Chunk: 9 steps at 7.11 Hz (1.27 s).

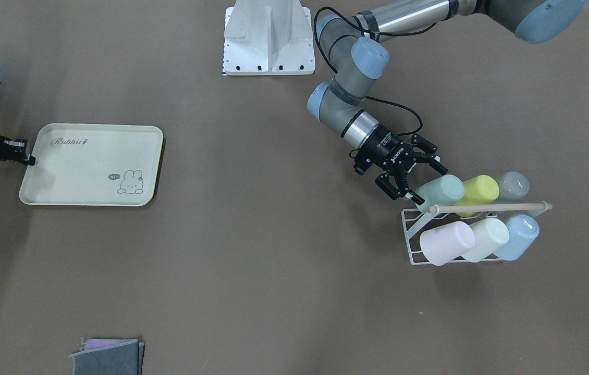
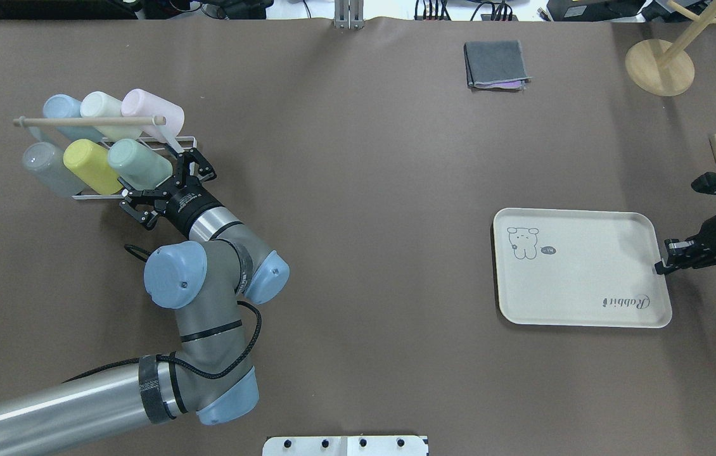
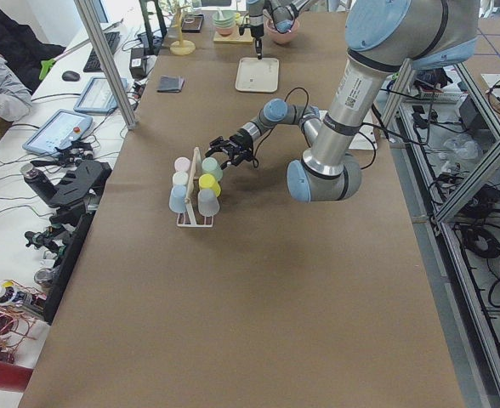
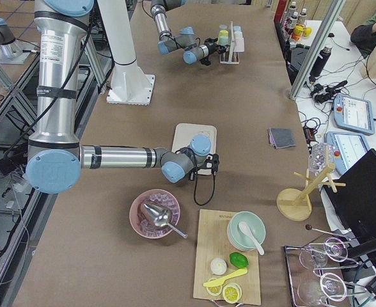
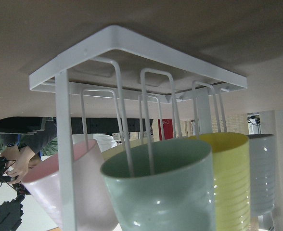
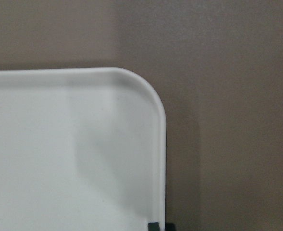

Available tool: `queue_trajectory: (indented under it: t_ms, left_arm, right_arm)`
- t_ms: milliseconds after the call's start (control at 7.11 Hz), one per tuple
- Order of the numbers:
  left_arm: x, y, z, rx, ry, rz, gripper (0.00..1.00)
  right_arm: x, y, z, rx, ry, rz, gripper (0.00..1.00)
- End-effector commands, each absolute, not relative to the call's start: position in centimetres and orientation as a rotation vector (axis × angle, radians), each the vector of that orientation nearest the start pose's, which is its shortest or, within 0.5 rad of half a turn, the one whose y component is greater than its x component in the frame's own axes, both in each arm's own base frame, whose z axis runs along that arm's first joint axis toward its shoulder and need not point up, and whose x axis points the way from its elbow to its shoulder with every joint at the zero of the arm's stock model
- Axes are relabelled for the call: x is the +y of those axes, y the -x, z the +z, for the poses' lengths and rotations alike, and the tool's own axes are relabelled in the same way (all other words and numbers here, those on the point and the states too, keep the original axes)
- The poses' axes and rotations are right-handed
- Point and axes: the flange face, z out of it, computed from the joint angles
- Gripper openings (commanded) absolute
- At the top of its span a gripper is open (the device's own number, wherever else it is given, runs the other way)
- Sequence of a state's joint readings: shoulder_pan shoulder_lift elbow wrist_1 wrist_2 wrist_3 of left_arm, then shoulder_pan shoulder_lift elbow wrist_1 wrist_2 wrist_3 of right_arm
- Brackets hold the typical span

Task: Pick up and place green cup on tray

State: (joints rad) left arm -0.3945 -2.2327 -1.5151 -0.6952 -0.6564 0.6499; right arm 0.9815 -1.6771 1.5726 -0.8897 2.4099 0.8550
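The green cup [image 1: 440, 190] hangs upside down on a white wire rack [image 1: 410, 237], its mouth down toward the rack's base; it also shows from above [image 2: 139, 163] and fills the left wrist view [image 5: 160, 192]. My left gripper [image 1: 430, 183] is open, with one finger on each side of the cup, not closed on it [image 2: 155, 180]. The cream tray [image 1: 91, 166] with the bunny drawing lies far off on the table [image 2: 580, 278]. My right gripper [image 2: 661, 268] is shut on the tray's short-edge rim [image 6: 158, 144], low at the table.
The rack also holds a yellow-green cup [image 1: 479, 190], a grey cup [image 1: 514, 186], a pink cup [image 1: 445, 242], a cream cup [image 1: 487, 238] and a blue cup [image 1: 518, 237] under a wooden bar [image 1: 487, 208]. A folded grey cloth [image 2: 496, 63] and a wooden stand [image 2: 659, 66] sit at the far edge.
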Motion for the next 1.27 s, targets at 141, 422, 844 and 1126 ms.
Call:
queue_trajectory:
  t_ms: [141, 422, 844, 1126]
  left_arm:
    - [-45.8, -53.0, 36.7, -1.133, 0.005, 1.774, 0.97]
    - [-46.7, -52.7, 37.5, -1.131, 0.009, 1.76, 0.97]
    - [-47.2, -52.4, 37.7, -1.13, 0.017, 1.753, 0.97]
    - [-47.5, -52.0, 38.0, -1.13, 0.026, 1.749, 0.94]
  right_arm:
    - [-43.4, 18.1, 61.9, -1.025, 0.116, 0.024, 0.0]
    - [-45.7, 14.4, 60.2, -1.095, 0.047, 0.01, 0.0]
    - [-51.2, 16.0, 56.6, -1.132, -0.011, -0.029, 0.0]
    - [-56.6, 21.2, 51.5, -1.1, 0.007, -0.048, 0.0]
